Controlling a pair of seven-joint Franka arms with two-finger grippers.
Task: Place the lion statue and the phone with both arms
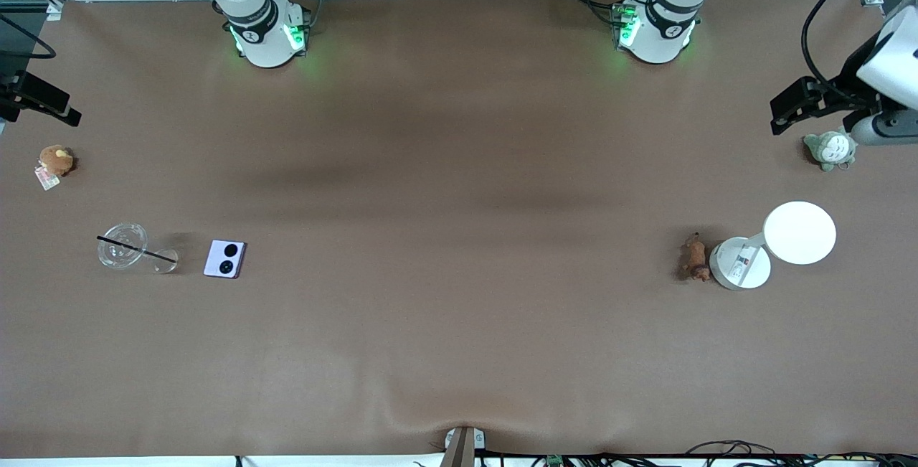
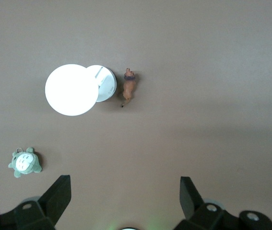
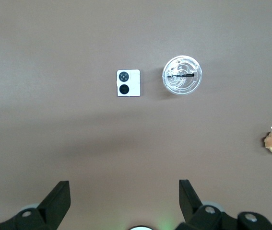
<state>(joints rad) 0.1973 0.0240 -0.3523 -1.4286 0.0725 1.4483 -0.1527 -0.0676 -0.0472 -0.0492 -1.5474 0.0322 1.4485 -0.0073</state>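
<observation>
Left gripper: mine, spread, empty, over the table's left-arm end.
Right gripper: spread, empty.
Lion: beside lamp.
Phone: beside cup, right-arm end.

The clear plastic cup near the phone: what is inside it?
A thin black straw sits in the clear plastic cup, sticking out away from the phone. Through the clear wall nothing else shows, though whether any clear liquid is in it cannot be told.
</observation>
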